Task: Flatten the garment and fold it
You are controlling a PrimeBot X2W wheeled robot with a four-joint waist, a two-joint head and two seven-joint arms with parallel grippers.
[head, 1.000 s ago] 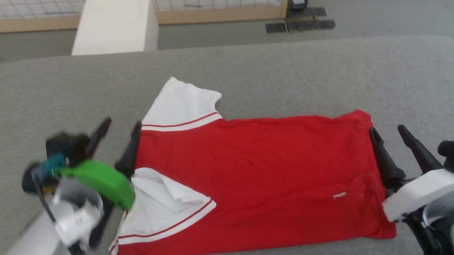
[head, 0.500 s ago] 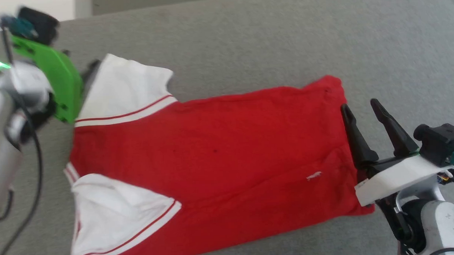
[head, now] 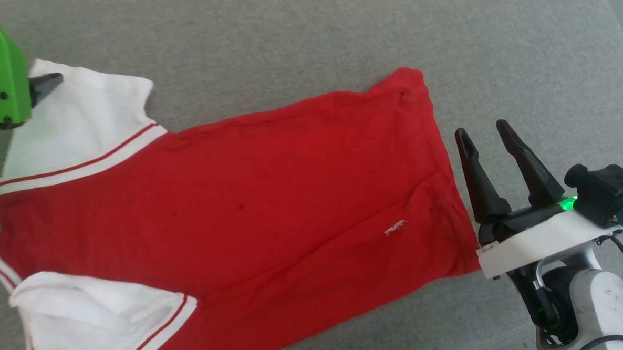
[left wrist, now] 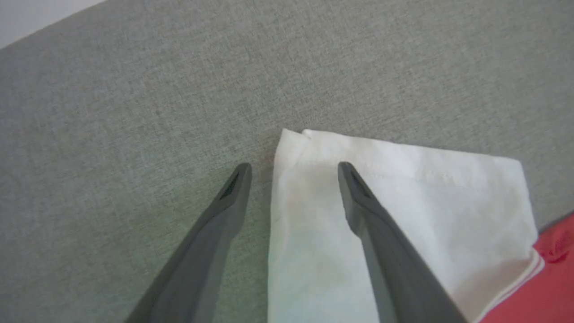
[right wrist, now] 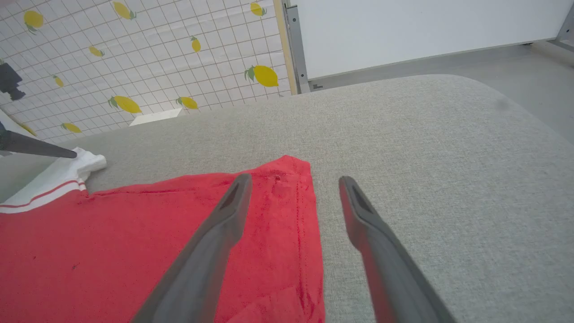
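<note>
The garment, red with white red-trimmed sleeves, lies spread on the grey padded surface, back side up. Its far sleeve lies flat and its near sleeve is rumpled. My left gripper hovers open at the far sleeve's outer corner. In the left wrist view the left gripper straddles that sleeve's edge, one finger over cloth, one over the surface. My right gripper stands open just beside the hem. In the right wrist view the right gripper straddles the hem corner.
The grey surface rounds off at its far right corner, with floor beyond. A lemon-patterned grid wall and a white panel stand behind it. Open surface lies beyond the garment and to its right.
The head camera has dipped and turned, shifting the whole picture. My left gripper went from the garment's left edge to the far sleeve's corner. The right gripper stays open by the hem.
</note>
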